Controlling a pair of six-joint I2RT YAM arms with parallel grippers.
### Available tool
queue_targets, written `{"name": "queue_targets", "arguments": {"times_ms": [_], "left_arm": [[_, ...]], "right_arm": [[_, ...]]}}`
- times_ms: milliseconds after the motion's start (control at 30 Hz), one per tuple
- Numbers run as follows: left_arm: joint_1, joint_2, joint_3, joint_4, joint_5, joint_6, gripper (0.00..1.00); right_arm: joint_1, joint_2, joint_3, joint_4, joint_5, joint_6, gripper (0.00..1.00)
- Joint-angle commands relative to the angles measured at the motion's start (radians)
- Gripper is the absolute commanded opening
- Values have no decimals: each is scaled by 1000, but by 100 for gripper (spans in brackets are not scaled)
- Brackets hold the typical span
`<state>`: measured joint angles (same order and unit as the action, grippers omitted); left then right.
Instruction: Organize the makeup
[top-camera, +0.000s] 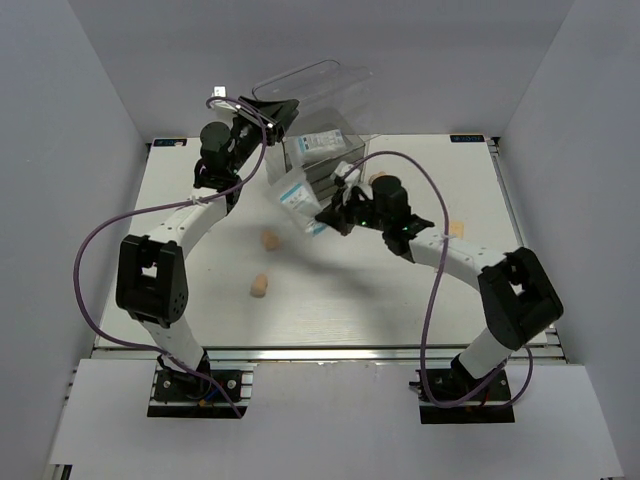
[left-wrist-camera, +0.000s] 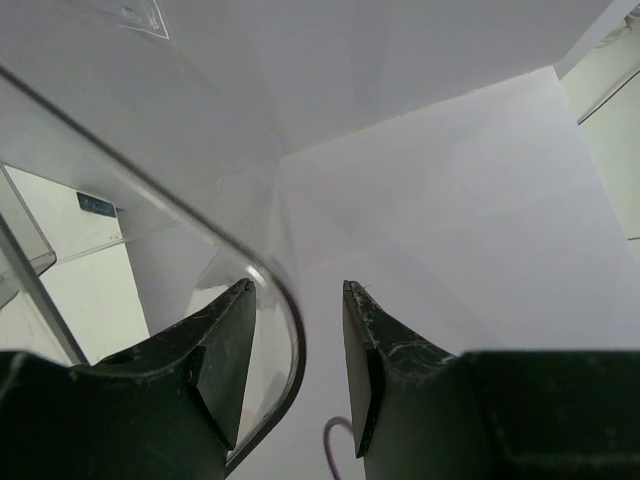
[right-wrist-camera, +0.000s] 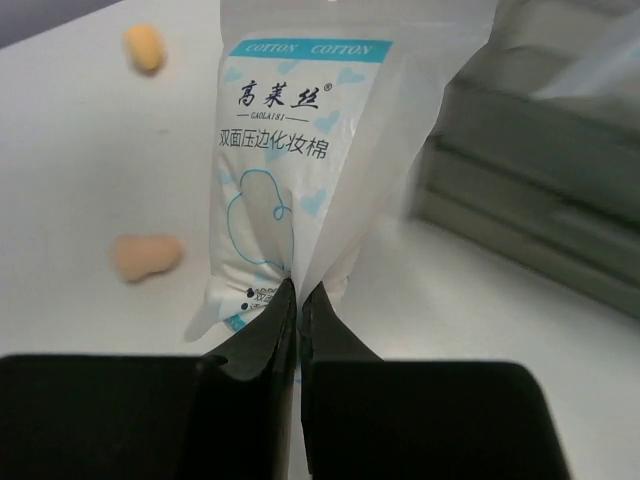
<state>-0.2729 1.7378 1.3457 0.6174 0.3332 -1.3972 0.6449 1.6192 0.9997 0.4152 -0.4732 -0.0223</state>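
While I'm holding the rim of the clear plastic lid (left-wrist-camera: 205, 228) in the left gripper's (left-wrist-camera: 297, 290) half-closed jaws so it's open for loading, I'm pinching the flat white-and-clear blue-printed sachet (right-wrist-camera: 300, 150) by its edge in the tight-shut right gripper (right-wrist-camera: 298, 300), mid-air beside the tall clear box (right-wrist-camera: 540, 220), probably its destination.

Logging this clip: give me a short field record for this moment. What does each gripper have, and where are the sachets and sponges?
left gripper: jaws round the curved rim of a clear lid, which it seems to hold up, tilted, at the back
right gripper: shut on a sachet, pinched at one end
second sachet: at the top of the clear box, apparently inside
sponges: loose on the table, two left of centre, one towards the right
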Motion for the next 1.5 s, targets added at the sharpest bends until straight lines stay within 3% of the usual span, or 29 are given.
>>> {"name": "queue_targets", "arguments": {"times_ms": [0,367,567,833,1367,1467], "left_arm": [[-5,-12,53,70,29,-20,50],[-9,37,102,105,30,-71,50],[-18,55,133,81,61,-88,49],[-23,-27,67,-93,115,29,51],[-72,-103,56,-419,69,294,54],[-97,-93,66,-436,66,306,48]], "right_arm": [[-86,-88,-4,22,91,-171,0],[-154,-130,-13,-13,231,-418,0],[-156,-124,7,19,261,-446,0],[-163,-145,54,25,275,-412,0],[-163,-209,140,4,252,-393,0],[-163,-214,155,0,255,-387,0]]}}
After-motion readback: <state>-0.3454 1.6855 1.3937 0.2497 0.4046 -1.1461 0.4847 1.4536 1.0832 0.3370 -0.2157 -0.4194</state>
